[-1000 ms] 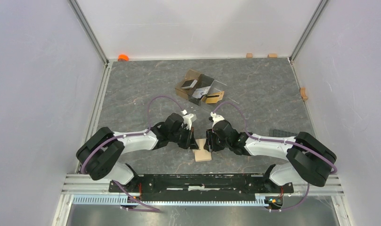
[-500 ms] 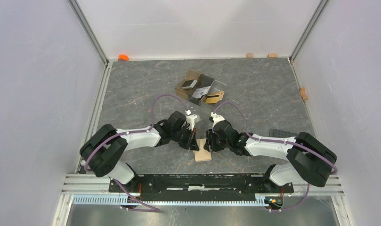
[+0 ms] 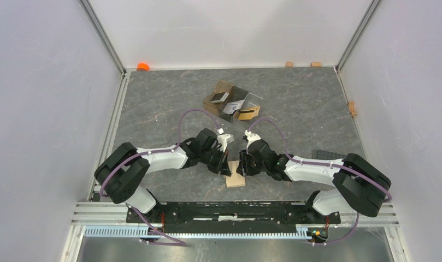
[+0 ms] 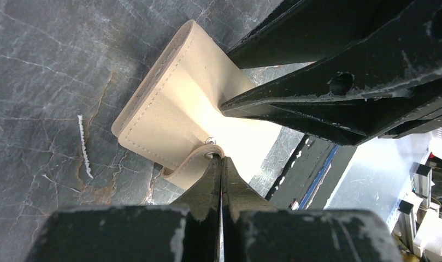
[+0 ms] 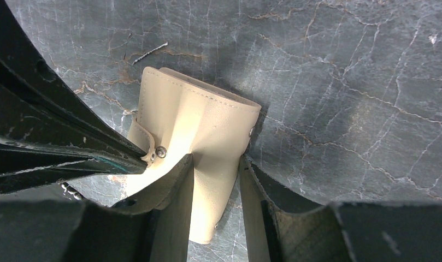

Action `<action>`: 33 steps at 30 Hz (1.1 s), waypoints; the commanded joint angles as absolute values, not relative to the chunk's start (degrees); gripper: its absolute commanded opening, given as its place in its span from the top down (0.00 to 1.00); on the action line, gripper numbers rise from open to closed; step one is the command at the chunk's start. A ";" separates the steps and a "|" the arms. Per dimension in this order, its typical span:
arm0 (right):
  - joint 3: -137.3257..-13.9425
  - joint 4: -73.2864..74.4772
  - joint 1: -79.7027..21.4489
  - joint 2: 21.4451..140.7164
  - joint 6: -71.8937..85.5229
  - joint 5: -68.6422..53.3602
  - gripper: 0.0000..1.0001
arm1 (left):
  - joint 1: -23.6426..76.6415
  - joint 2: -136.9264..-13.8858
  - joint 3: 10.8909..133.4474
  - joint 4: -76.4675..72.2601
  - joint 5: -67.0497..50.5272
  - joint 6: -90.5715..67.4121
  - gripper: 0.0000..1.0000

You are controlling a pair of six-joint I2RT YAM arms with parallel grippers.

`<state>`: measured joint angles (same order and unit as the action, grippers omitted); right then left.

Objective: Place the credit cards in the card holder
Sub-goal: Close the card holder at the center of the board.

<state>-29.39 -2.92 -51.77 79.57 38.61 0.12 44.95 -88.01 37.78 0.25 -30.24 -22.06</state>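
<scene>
Tan and leather-like, smooth with a line of stitching along its edges, the card holder [image 3: 235, 179] lies folded on the worktop [image 3: 306, 109], close to my bases and midway between my two arms. From above, its long axis runs roughly from the near edge toward the far wall, and its far end shows between my tools. Its snap tab [image 4: 192, 165] curls round one long edge and carries a small metal stud. My left tool [image 4: 221, 162] has its fingers pressed together on that tab. My right tool [image 5: 216, 166] straddles the opposite side, fingers clamped on the cover, which buckles into a shallow crease between them. A thin pale jagged scrap [image 4: 83, 144] lies just beside the holder. The worktop is dark grey and veined like marble. Well apart, toward the far wall, a clear brown-tinted divided box [image 3: 223, 87] holds the credit cards [image 3: 219, 97]: flat rectangles, dark, silver-grey and orange-gold.
</scene>
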 commanded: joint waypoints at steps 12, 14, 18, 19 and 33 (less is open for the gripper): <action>-26.81 3.04 -52.14 81.24 37.27 0.39 0.60 | 44.74 -90.07 39.41 -1.09 -31.24 -19.16 0.98; -26.81 3.06 -52.20 81.22 37.22 0.40 0.60 | 44.74 -90.13 39.56 -1.25 -31.33 -19.16 0.98; -26.81 3.00 -52.12 81.35 37.23 0.42 0.60 | 44.74 -90.43 39.72 -1.32 -31.42 -19.03 0.98; -26.81 2.92 -52.12 81.33 37.18 0.34 0.60 | 44.74 -90.51 39.77 -1.47 -31.47 -19.03 0.98; -26.83 2.85 -52.10 81.52 37.15 0.18 0.60 | 44.73 -91.53 39.67 -2.55 -29.74 -19.12 0.98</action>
<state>-29.23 -3.16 -51.75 79.57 38.46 0.08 44.69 -90.06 38.57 -0.36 -32.08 -21.98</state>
